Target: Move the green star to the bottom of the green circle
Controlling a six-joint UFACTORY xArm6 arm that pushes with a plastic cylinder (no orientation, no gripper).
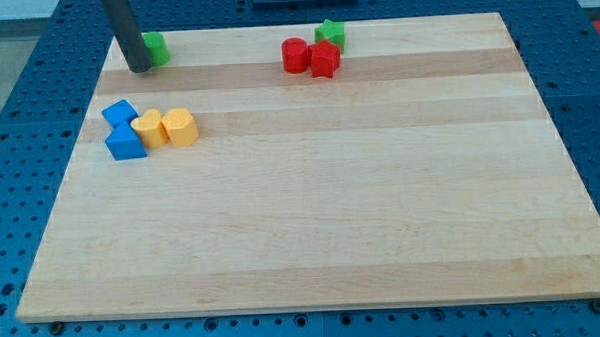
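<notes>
The green star (330,33) sits near the view's top, right of centre, touching the upper right of two red blocks. The green circle (156,48) sits at the view's top left, partly hidden by my rod. My tip (137,67) rests on the board right against the green circle's left side, far left of the green star.
A red round block (295,56) and a red angular block (323,60) sit together just below the green star. Two blue blocks (120,114) (126,143) and two yellow blocks (151,128) (180,127) cluster at the view's left. The wooden board (322,218) lies on a blue perforated table.
</notes>
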